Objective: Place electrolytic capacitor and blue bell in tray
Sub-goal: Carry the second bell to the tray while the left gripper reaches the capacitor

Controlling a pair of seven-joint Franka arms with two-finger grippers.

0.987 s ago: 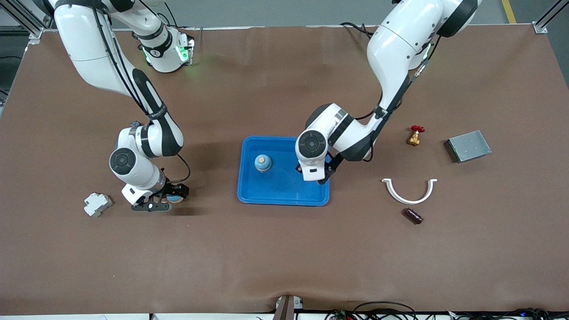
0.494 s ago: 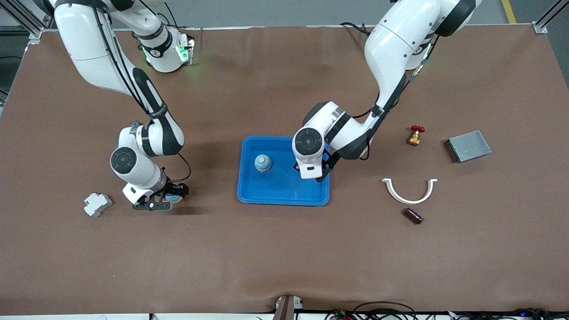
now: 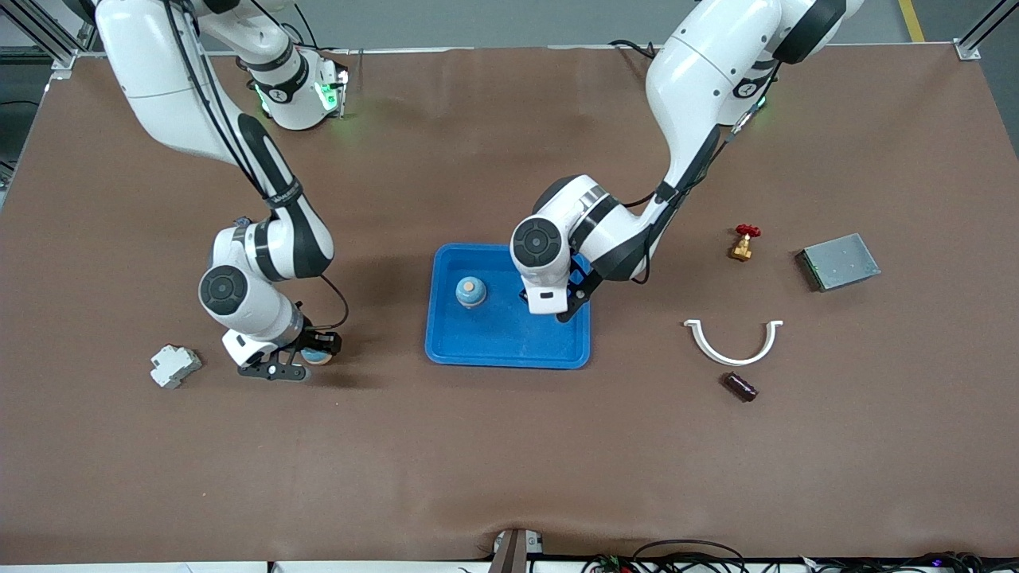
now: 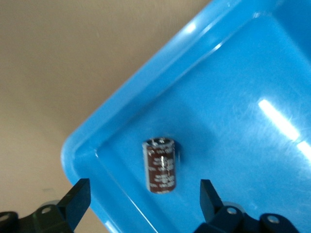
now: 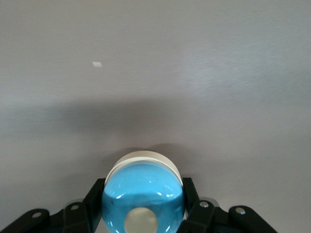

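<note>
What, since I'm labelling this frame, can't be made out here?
- Front view: the electrolytic capacitor lying in the tray is hidden by the left arm's wrist.
- Front view: the blue bell is mostly covered by the right gripper; lifted or resting, cannot tell.
- Left wrist view: the open left gripper is cut off by the edge.

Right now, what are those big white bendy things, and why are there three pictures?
They are two robot arms with pinching claws. One picture looks down from a high camera; the others come from cameras on each arm's wrist. The left gripper hangs open over the blue tray, where a small brown capacitor lies loose. A blue bell already stands in that tray. The right gripper, down at the table, is shut on another blue bell. A white block, white curved piece, red-handled valve, grey box and another dark capacitor lie around.
</note>
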